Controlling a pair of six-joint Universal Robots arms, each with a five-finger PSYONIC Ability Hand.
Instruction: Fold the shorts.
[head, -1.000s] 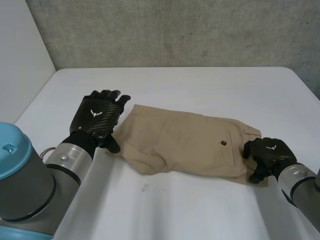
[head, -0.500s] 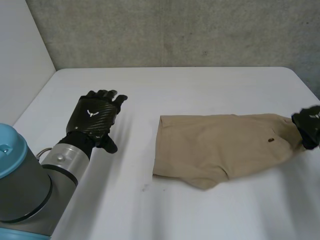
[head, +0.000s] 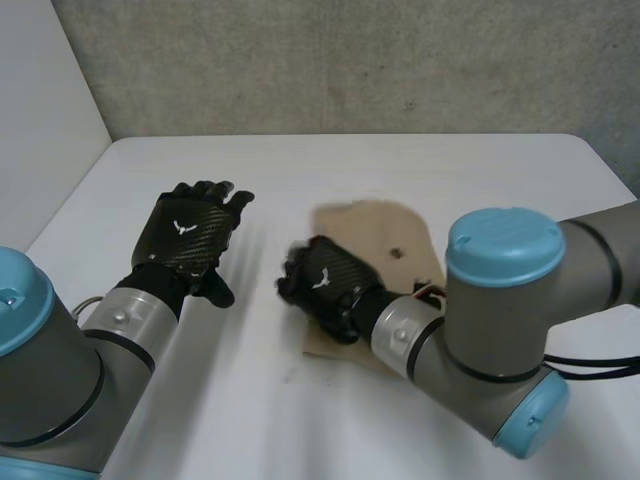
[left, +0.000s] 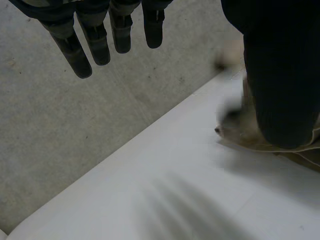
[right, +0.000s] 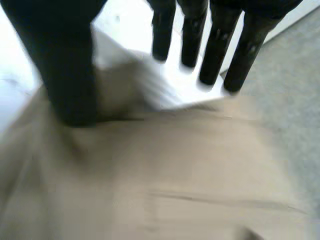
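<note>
The tan shorts (head: 385, 232) lie bunched in a short folded heap at the middle of the white table (head: 470, 165), with a dark button on top. My right hand (head: 325, 283) hovers low over the heap's left edge, its arm reaching across from the right. In the right wrist view its fingers (right: 216, 42) are straight and spread, the thumb stands apart, and the shorts (right: 165, 170) lie under the palm. My left hand (head: 190, 235) rests open to the left of the shorts, apart from them. Seen from the left wrist, its fingers (left: 95, 42) are straight, and the shorts (left: 239, 131) lie beside the thumb.
A grey concrete wall (head: 350, 60) runs behind the table's far edge. A white panel (head: 40, 110) stands at the left. My right arm's large elbow joint (head: 505, 300) hangs over the right half of the table.
My right hand swept from the table's right edge across to the left, carrying the waist end over so the shorts now lie doubled. Its fingers have hardly opened any further. The left hand stayed put.
</note>
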